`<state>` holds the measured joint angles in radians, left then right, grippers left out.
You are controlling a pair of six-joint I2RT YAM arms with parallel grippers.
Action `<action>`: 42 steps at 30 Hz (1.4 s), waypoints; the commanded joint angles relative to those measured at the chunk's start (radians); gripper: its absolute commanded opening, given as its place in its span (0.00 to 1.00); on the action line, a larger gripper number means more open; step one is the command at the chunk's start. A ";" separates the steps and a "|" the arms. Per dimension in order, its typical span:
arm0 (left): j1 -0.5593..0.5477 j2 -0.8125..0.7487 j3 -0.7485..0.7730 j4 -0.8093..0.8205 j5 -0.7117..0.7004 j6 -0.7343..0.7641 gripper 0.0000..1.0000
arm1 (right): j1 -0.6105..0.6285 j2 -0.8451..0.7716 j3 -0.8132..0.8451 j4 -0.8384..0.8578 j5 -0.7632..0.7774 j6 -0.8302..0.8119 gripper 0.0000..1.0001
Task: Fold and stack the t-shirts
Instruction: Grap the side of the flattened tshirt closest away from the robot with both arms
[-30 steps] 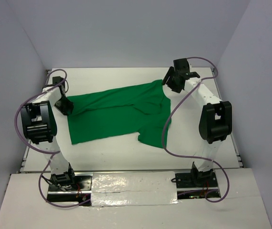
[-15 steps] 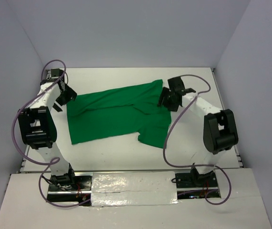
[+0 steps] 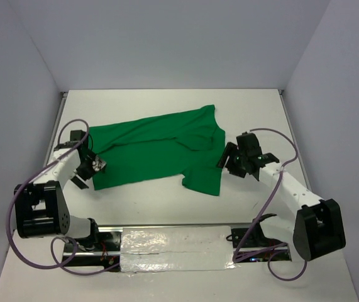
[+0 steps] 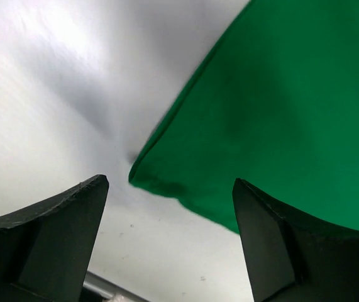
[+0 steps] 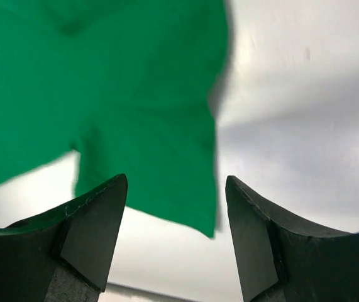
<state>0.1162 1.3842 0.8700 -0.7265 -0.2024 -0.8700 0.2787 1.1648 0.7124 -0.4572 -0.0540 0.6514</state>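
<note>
left gripper (image 3: 93, 165) jaws spread, holding nothing, over near-left corner of t-shirt (image 3: 154, 148) | right gripper (image 3: 229, 156) jaws spread, holding nothing, just beside t-shirt's right edge | t-shirt partly folded, lying flat on table (image 3: 261, 113)

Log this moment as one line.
garment: green t-shirt spread on table, partly folded | left end effector: open, empty, at garment's left edge | right end effector: open, empty, beside a sleeve

We see a white table (image 3: 166, 104) carrying one bright green t-shirt (image 3: 154, 148). It lies spread at the table's middle, mostly flat, rumpled toward the table's right side.
</note>
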 commanded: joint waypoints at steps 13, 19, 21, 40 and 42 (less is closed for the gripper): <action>0.002 -0.040 -0.173 0.110 0.011 -0.145 0.64 | -0.001 -0.241 -0.329 -0.018 -0.066 0.188 0.72; 0.003 0.024 -0.161 0.141 -0.032 -0.169 0.19 | -0.004 -0.208 -0.376 0.054 -0.130 0.221 0.69; 0.003 0.021 -0.158 0.141 -0.037 -0.173 0.11 | -0.001 -0.198 -0.396 0.078 -0.162 0.229 0.67; 0.003 -0.013 -0.103 0.085 -0.035 -0.144 0.00 | 0.023 -0.240 -0.263 0.048 -0.027 0.219 0.00; 0.002 -0.008 -0.091 0.078 -0.032 -0.136 0.00 | 0.022 -0.258 -0.212 0.023 -0.009 0.202 0.00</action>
<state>0.1162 1.3849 0.7338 -0.6331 -0.2058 -1.0218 0.2951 0.9451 0.4110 -0.3874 -0.1337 0.8875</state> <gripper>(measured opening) 0.035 0.010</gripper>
